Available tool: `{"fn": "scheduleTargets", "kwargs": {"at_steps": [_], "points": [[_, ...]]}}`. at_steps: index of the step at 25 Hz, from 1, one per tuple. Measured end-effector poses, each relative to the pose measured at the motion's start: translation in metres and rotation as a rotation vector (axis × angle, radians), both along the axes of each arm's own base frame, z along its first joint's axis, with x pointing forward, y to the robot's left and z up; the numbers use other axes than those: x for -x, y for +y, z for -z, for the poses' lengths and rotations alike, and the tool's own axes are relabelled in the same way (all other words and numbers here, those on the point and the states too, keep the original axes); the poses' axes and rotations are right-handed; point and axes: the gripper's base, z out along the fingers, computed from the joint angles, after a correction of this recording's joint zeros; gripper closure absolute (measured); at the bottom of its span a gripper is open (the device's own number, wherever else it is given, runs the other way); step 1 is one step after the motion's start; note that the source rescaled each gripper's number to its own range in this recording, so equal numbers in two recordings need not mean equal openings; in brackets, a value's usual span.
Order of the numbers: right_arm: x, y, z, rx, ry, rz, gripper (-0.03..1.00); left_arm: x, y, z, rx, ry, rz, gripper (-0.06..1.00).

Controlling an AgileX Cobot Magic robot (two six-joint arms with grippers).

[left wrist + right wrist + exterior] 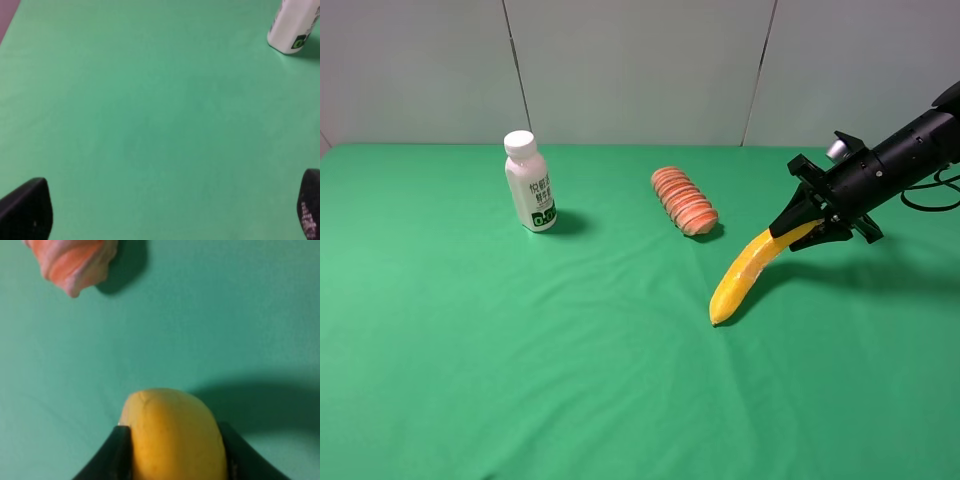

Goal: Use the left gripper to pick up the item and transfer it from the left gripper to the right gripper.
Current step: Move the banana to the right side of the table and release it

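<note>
1. One banana (752, 271), curved and yellow with an orange tinge toward its upper end, hangs slantwise over the green table (520, 380); whether its lower tip touches the cloth cannot be told.
2. Its upper end sits between the two black fingers (117, 455) of the right gripper (800, 228), which are closed against its sides; in the right wrist view the yellow skin (172, 440) fills the gap between them.
3. That gripper's black arm (905, 155) comes in from the right edge of the high view, sloping down toward the table's middle.
4. The left gripper (165, 212) is seen only in its wrist view: two dark fingertips (27, 207) stand wide apart with nothing between them, above bare green cloth.
5. A white bottle (530, 183) stands upright on the far left, and its base (292, 30) also shows in the left wrist view.
6. A ridged orange-pink sliced loaf (684, 200) lies near the banana, apart from it, on the far side.
</note>
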Motion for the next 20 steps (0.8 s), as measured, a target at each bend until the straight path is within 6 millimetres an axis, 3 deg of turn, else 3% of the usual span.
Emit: {"fn": "scheduleTargets", "kwargs": {"at_steps": [11,12,13,15,16,18,20], "points": [[0.0002,-0.0003,0.0,0.003,0.011,0.009,0.96,0.0,0.0,0.0,0.0,0.0,0.0,-0.03],[0.0004,-0.0004,0.0001,0.004,0.013,0.009,0.92,0.0,0.0,0.0,0.0,0.0,0.0,-0.03],[0.0005,-0.0005,0.0002,0.006,0.014,0.007,0.77,0.0,0.0,0.0,0.0,0.0,0.0,-0.03],[0.001,-0.0006,0.0002,0.007,0.022,0.008,0.32,0.0,0.0,0.0,0.0,0.0,0.0,-0.03],[0.0014,-0.0005,0.0002,0.006,0.029,0.012,0.19,0.0,0.0,0.0,0.0,0.0,0.0,-0.03],[0.0021,-0.0011,0.0007,0.013,0.045,0.021,0.05,0.0,0.0,0.0,0.0,0.0,0.0,-0.03],[0.0029,-0.0024,0.0016,0.029,0.061,0.028,0.0,0.0,0.0,0.0,0.0,0.0,0.0,-0.03]]}}
